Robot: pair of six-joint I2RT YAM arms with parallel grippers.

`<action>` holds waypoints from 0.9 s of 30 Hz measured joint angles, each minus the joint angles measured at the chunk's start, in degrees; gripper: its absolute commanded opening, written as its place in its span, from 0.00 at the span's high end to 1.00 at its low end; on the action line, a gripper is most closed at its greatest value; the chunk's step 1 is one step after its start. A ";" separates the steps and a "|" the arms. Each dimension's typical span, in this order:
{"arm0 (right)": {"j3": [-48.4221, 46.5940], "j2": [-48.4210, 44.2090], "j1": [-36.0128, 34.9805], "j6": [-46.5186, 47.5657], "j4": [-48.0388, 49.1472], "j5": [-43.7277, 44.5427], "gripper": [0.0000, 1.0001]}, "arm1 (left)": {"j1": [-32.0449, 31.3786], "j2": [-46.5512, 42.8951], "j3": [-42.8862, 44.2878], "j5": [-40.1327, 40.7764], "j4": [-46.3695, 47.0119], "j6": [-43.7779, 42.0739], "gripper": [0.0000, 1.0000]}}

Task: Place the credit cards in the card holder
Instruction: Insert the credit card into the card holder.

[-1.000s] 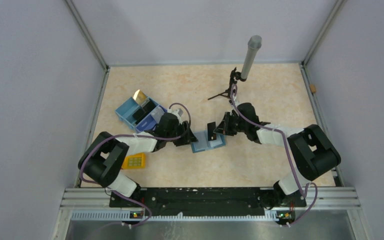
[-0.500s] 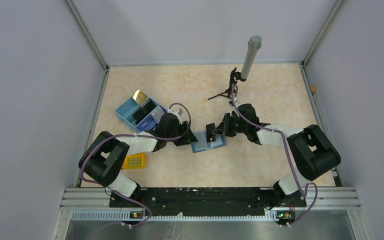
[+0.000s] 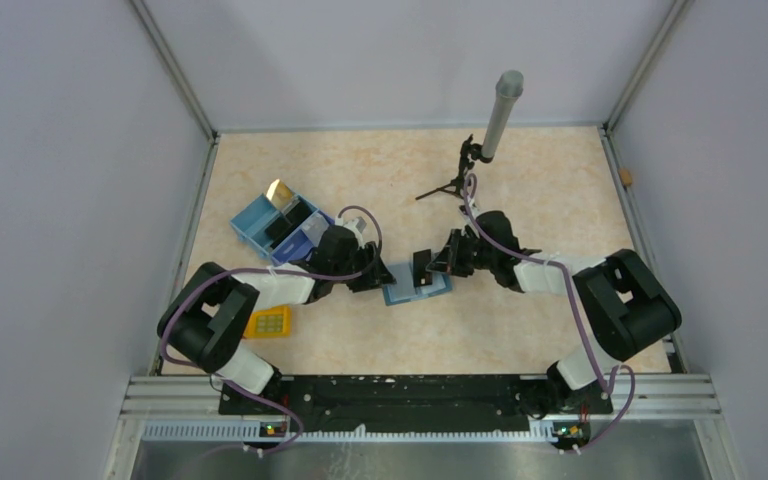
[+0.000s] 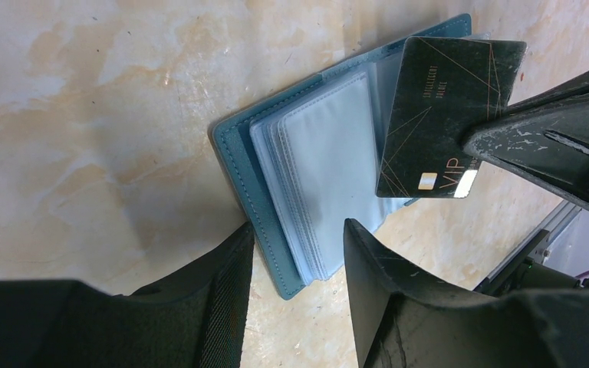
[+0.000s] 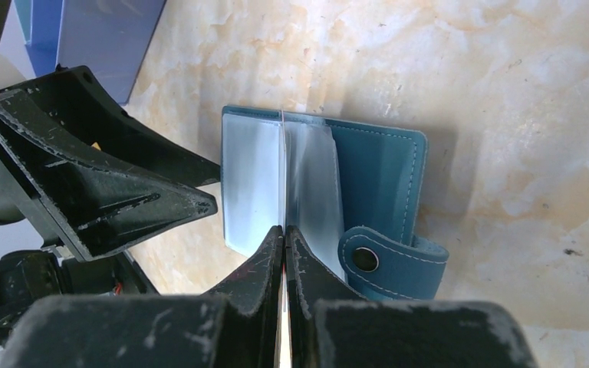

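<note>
A pale marbled table (image 3: 550,200) sits boxed in by plain grey walls, and in the middle of it the teal card holder (image 5: 376,176) lies opened flat, its strap and snap (image 5: 387,261) flopped to one side. The left gripper (image 4: 297,230) is down at the holder's left edge with its jaws partly spread and the near corner of the cover between them. It looks to me like it is steadying the thing, though I cannot tell whether the fingers actually press on it. The right gripper (image 5: 284,230) has its jaws pressed together on a black card (image 4: 449,115) with fine gold lines, pinching it by one long side. The card hangs tilted just above the clear sleeves (image 4: 330,153), its lower edge near the middle fold but not yet in any pocket. From the right wrist it shows only as a thin line running out from between the fingers. The sleeves I can see look bare, so I would say no card has gone in so far, and this one is on the point of being slotted. Off to the left, the blue tray (image 3: 250,222) holds more: a gold card (image 3: 280,192) leans at its far end, with what look like a dark one and a pale one beside it. Those are left to fetch. A yellow block (image 3: 267,321) lies near the left arm's base, apart from all this.
</note>
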State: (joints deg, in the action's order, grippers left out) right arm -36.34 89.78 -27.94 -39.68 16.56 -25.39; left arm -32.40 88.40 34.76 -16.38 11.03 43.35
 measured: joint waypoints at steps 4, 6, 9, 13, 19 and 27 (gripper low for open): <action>0.00 0.00 0.00 0.02 -0.28 0.76 1.00 | -0.02 0.00 0.00 0.02 0.00 0.00 0.51; 0.00 0.00 0.00 0.04 -0.44 0.98 1.00 | -0.02 0.00 0.00 0.02 0.00 0.00 0.51; 0.00 0.00 0.00 0.04 -0.66 1.31 1.00 | -0.02 0.00 0.00 0.11 -0.02 0.00 0.52; 0.00 0.00 0.00 0.04 -0.68 1.33 1.00 | -0.02 0.00 0.00 0.20 -0.02 -0.02 0.52; 0.00 0.04 -0.24 0.04 -0.63 1.33 1.00 | -0.02 0.00 0.00 0.22 -0.02 -0.02 0.53; 0.04 1.97 -1.16 -0.35 0.22 1.38 1.00 | -0.02 0.26 0.00 0.57 0.31 -0.02 0.60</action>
State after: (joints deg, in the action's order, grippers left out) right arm -36.29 91.74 -29.10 -40.03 16.78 -24.01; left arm -32.42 88.66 34.76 -15.81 11.33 43.33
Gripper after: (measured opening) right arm 0.004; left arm 0.436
